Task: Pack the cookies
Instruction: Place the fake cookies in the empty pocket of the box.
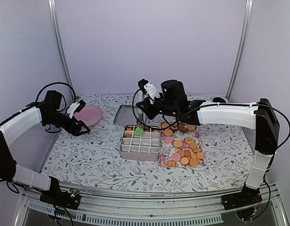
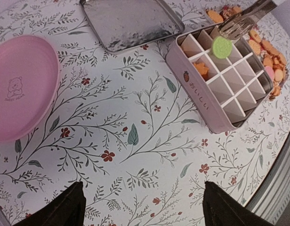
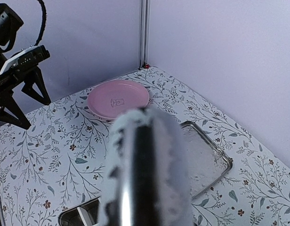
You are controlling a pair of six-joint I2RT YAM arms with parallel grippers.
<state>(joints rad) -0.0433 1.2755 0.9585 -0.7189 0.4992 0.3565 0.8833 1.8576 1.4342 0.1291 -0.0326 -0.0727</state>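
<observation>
Right gripper (image 1: 147, 111) clamped on tongs (image 2: 244, 19) pinching a green cookie (image 2: 221, 47) over the divided box (image 1: 139, 155) — other cookies (image 1: 185, 149) piled just right of it, a few inside. Left gripper (image 2: 142, 212) spread wide, empty — near the pink plate (image 1: 88, 115).

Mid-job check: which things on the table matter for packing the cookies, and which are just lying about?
In the job: loose cookies, green cookie, tongs holding it, divided box.
Lying about: pink plate, metal tray.
</observation>
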